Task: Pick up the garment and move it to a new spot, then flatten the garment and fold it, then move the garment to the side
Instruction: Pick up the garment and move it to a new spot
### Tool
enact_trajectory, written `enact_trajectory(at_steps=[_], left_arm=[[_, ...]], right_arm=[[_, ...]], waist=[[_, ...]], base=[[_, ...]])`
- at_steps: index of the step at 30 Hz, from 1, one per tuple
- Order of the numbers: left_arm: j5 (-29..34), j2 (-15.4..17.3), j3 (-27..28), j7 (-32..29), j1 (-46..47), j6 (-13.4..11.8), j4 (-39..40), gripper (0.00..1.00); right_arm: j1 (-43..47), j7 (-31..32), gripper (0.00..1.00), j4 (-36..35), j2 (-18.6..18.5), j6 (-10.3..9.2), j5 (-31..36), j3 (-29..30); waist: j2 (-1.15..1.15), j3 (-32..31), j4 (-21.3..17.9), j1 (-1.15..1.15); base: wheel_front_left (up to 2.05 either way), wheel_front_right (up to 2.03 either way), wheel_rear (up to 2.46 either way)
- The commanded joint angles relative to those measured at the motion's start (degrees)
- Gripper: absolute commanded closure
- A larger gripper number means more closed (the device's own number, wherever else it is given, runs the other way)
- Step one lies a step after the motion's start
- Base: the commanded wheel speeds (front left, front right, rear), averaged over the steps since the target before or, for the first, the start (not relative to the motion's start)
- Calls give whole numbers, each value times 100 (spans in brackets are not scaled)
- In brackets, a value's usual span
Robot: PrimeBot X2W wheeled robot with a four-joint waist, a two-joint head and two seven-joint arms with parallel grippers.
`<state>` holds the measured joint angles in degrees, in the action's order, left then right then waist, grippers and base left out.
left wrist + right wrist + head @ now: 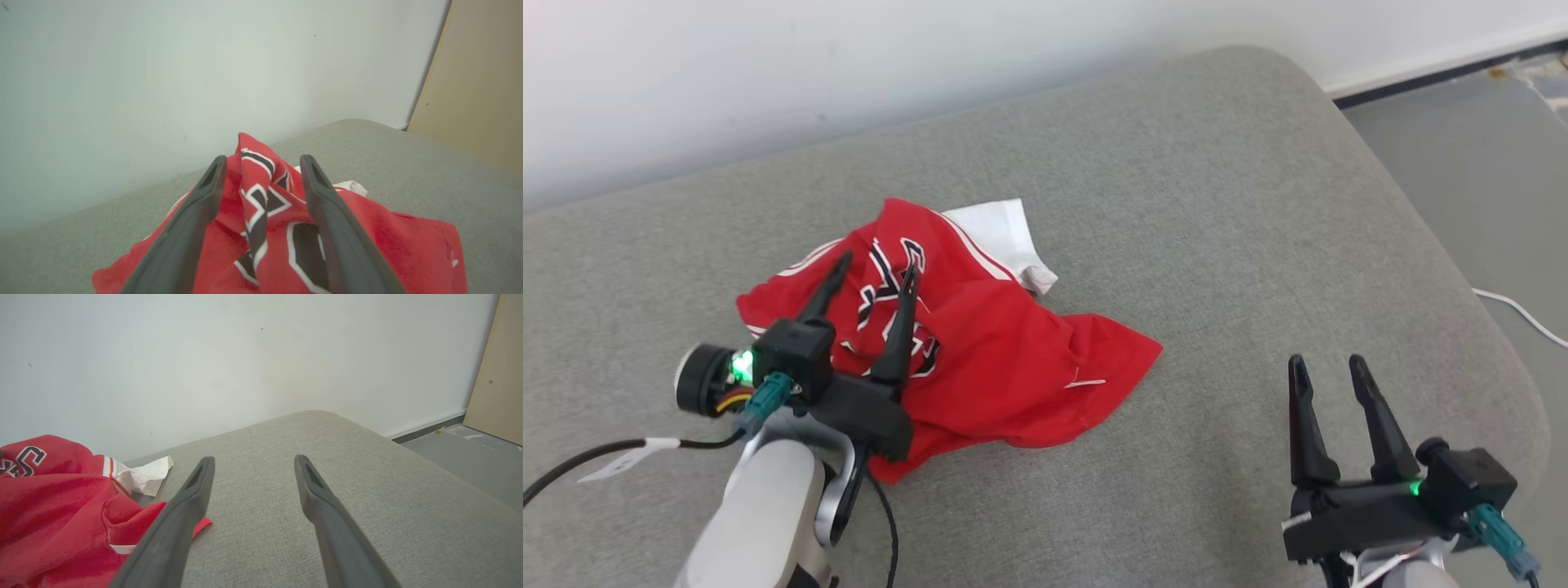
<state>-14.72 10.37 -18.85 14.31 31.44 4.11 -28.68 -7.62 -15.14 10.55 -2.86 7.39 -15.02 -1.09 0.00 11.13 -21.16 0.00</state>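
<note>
A crumpled red garment (996,359) with black-and-white lettering and a white part at its far edge lies on the grey cushion (1217,204), left of centre. My left gripper (874,263) hovers open over its left half, fingers spread above the lettering. In the left wrist view a raised fold of the garment (261,192) stands between the open fingers of the left gripper (263,161); no contact is visible. My right gripper (1326,361) is open over bare cushion, to the right of the garment. The right wrist view shows the right gripper (253,459) empty, with the garment (53,510) at the left.
A white wall (849,73) runs behind the cushion. The cushion's rounded right edge drops to grey floor (1486,188), where a white cable (1523,314) lies. A black cable with a white tag (621,457) trails from my left arm. A tan panel (482,81) leans at the right.
</note>
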Motion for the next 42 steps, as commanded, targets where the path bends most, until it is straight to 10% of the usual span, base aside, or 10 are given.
enact_trajectory(at_steps=[1,23,42], left_arm=[[-15,-30,16,57,95,9,146,0],[2,710,986,91,-1382,-474,1520,0],[186,221,1873,86,-2859,49,2299,0]], right_arm=[[129,-9,0,-2,-7,20,56,19],[419,-9,0,-78,-7,20,344,146],[535,-9,0,-104,-7,19,473,149]], waist=[[0,-166,169,0],[0,-559,951,0],[0,-725,1321,0]], base=[[0,0,0],[0,0,0],[0,0,0]])
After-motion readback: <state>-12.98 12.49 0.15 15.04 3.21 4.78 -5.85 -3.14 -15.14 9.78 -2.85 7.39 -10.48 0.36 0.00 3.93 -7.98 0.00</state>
